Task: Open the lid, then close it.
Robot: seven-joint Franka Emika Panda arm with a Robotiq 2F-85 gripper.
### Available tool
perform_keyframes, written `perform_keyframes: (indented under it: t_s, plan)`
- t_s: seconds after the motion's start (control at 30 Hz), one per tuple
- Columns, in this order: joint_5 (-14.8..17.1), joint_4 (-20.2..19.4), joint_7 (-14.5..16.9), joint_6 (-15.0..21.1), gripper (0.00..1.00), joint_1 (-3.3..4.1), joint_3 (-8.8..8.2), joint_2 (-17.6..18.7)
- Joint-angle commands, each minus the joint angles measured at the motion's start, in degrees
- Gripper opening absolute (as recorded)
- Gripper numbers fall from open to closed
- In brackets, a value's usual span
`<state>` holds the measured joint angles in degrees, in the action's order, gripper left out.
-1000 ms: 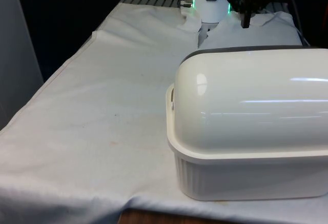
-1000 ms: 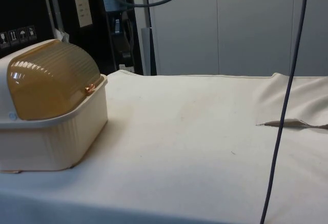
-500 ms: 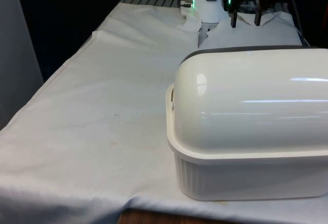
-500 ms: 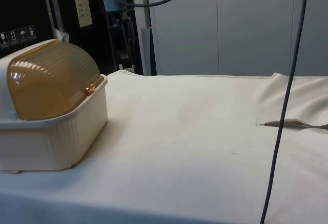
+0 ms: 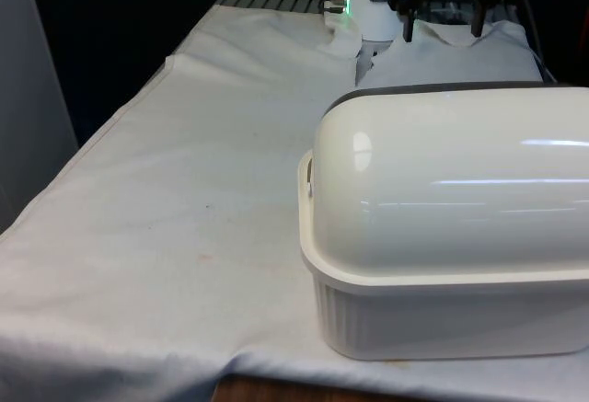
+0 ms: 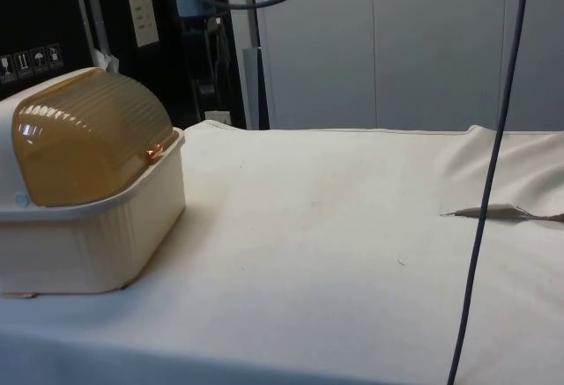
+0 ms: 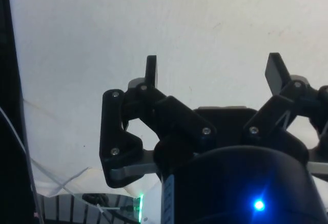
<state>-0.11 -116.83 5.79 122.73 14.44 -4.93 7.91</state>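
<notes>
- One bread box (image 5: pixel 442 236) on the desk (image 5: pixel 184 200), at the desk's near corner on the front view's right.
- One lid (image 6: pixel 88 143) on that box (amber and ribbed in the side view), closed down over the cream base.
- One small handle tab (image 6: pixel 155 151) at the lid's lower edge.
- One gripper (image 5: pixel 442 23), above the desk's far edge behind the box, with two fingers (image 7: pixel 150 70) standing wide apart.
- One white cloth (image 6: pixel 352 244) over the desk.
- One dark cable (image 6: pixel 493 173) hanging across the side view.
</notes>
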Motion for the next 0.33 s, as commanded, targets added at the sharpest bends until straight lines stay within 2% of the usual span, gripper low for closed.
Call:
perform_keyframes:
  t_s: [0.0,0.27,0.3]
  plan:
    - [0.00,0.11,-0.11,0.00,1.00,0.00,0.00,0.00]
    - [0.06,-0.17,-2.29,2.92,1.00,0.11,0.06,-0.11]
    - [0.00,0.11,-1.78,2.01,1.00,0.00,0.06,0.00]
